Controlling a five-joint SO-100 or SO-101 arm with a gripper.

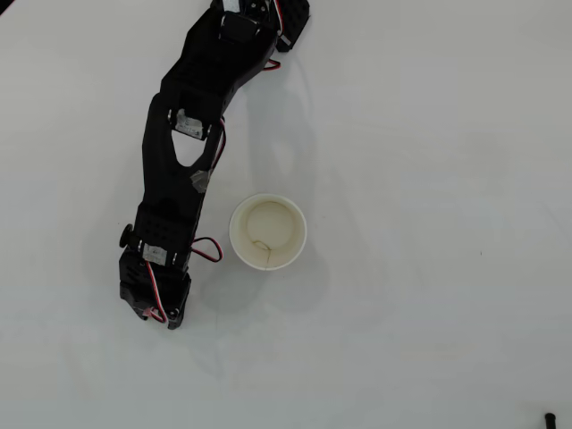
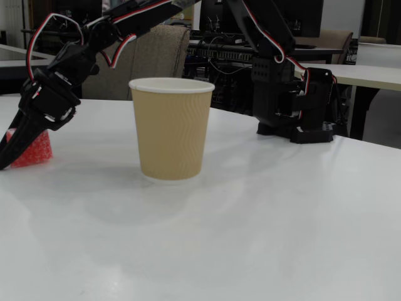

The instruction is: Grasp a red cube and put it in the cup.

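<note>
Red cube (image 2: pixel 31 149) sat on table at fixed view's far left, partly hidden. Tan ribbed cup (image 2: pixel 171 128) stood upright, empty, well right of it.

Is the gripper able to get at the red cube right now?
Probably yes. In the fixed view the gripper is down at the table right against the red cube, with the cup standing clear off to the side.

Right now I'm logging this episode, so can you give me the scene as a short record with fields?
tool: low at the table, left of the cup in the fixed view; jaws around the red cube, closure unclear
red cube: on the table, hidden under the arm in the overhead view
cup: upright, empty, tan outside
table: white
task state: cube not yet in cup
</note>
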